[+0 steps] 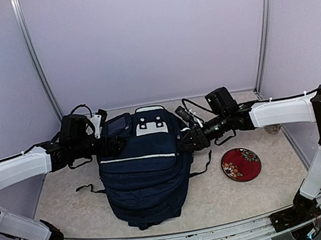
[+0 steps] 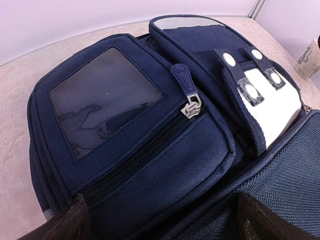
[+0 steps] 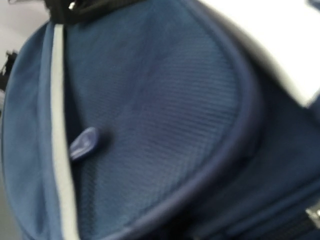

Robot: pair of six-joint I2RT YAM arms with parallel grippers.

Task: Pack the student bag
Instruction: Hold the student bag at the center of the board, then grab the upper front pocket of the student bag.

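Note:
The student bag [image 1: 147, 170] lies flat mid-table: dark navy, with a white stripe and a white top patch [image 1: 151, 123]. My left gripper [image 1: 116, 143] is at its upper left corner. In the left wrist view the gripper [image 2: 165, 220] is open, its fingers [image 2: 67, 225] wide apart over a zipped side pocket with a clear window [image 2: 105, 100] and a zip pull [image 2: 186, 90]. My right gripper [image 1: 187, 142] presses against the bag's upper right side. The right wrist view is blurred navy fabric [image 3: 165, 115] with a zip pull [image 3: 84, 142]; its fingers are hidden.
A red patterned plate [image 1: 241, 164] lies right of the bag. A pale cup [image 1: 272, 129] stands behind the right forearm; it also shows in the left wrist view [image 2: 309, 57]. Black straps [image 1: 89, 189] trail from the bag's sides. Walls close in the back and sides.

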